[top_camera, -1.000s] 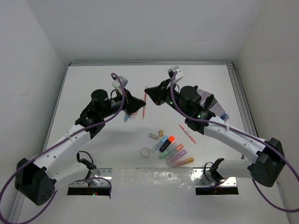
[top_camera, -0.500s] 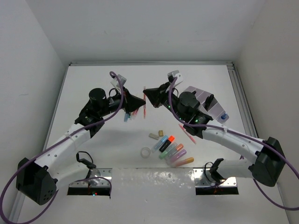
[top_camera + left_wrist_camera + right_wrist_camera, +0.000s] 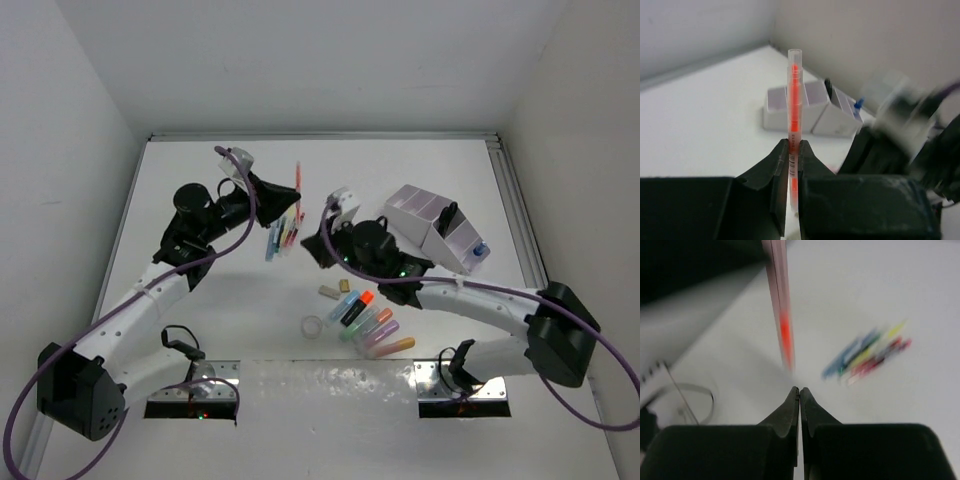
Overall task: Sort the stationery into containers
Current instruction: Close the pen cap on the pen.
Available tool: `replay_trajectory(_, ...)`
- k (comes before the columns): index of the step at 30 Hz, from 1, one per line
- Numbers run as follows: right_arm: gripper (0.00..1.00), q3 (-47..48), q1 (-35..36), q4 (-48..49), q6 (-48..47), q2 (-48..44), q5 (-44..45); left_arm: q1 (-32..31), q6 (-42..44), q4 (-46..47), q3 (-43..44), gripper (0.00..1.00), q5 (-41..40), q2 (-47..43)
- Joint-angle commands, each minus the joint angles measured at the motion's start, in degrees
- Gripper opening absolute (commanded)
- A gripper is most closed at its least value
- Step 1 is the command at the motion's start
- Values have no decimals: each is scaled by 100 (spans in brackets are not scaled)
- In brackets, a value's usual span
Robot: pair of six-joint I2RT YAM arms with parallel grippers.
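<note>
the left gripper (image 3: 794,146) is clamped on a thin red pen (image 3: 794,95), which stands upright out of its fingertips. beyond it, the lilac-white organizer (image 3: 812,115) sits on the tabletop (image 3: 705,115). the right gripper (image 3: 799,391) is pressed shut with nothing in it. the held pen hangs just ahead of its tips, and a loose bunch of coloured pens (image 3: 865,352) lies further ahead to its right. highlighters (image 3: 365,318), a tape ring (image 3: 313,326) and erasers (image 3: 330,291) lie behind it, nearer the arm bases.
</note>
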Motion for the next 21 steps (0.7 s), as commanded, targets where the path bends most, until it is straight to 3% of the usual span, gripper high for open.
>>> replay_trajectory(1,0,-223,310,-921,80,387,-291,7,195,1195,324,0,-156,-108)
replay_trajectory(21,0,-531,249,-771,28,-43,193,-20,494,836,333,0,-173,-55)
